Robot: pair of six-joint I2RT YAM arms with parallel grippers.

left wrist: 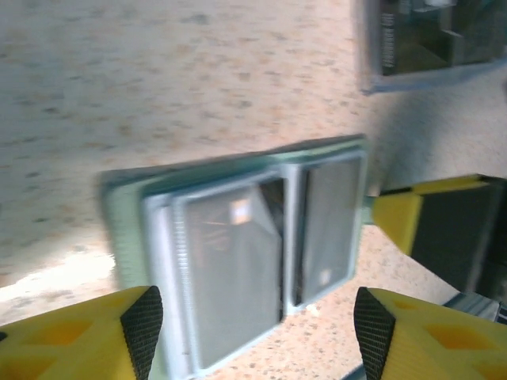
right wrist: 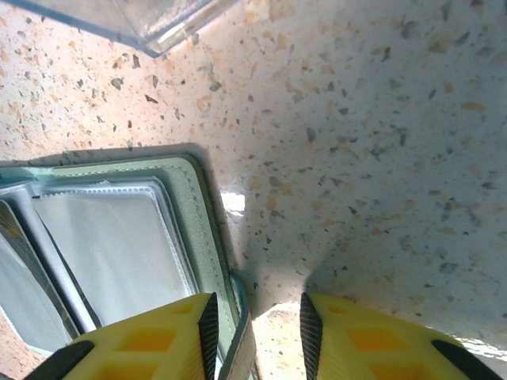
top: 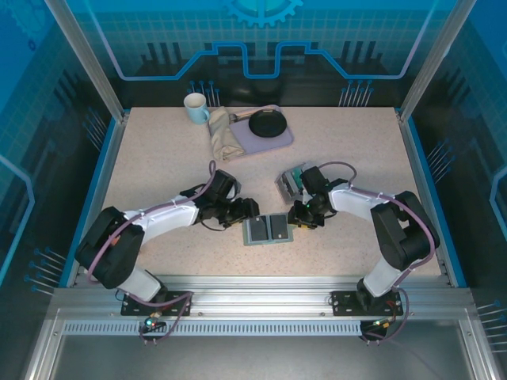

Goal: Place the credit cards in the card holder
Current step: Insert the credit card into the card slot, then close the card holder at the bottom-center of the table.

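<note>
Top external shows your holder lying open on the desk between both arms. Your left pincer hangs released above its left end; your right pincer, slightly parted, straddles its edge, probably to steady it.

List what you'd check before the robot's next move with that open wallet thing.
1. Card holder lying open and flat on the table: ok.
2. Left gripper open, above the left end of the card holder: ok.
3. Right gripper clear of the card holder: not ok; its jaws stand apart, but the holder's edge lies between them.
4. Something picked up to slot in: not ok; neither gripper grips anything.
5. Slots free to fill: cannot tell; the left wrist view is blurred.
6. Grey box standing apart from the card holder: ok.
</note>
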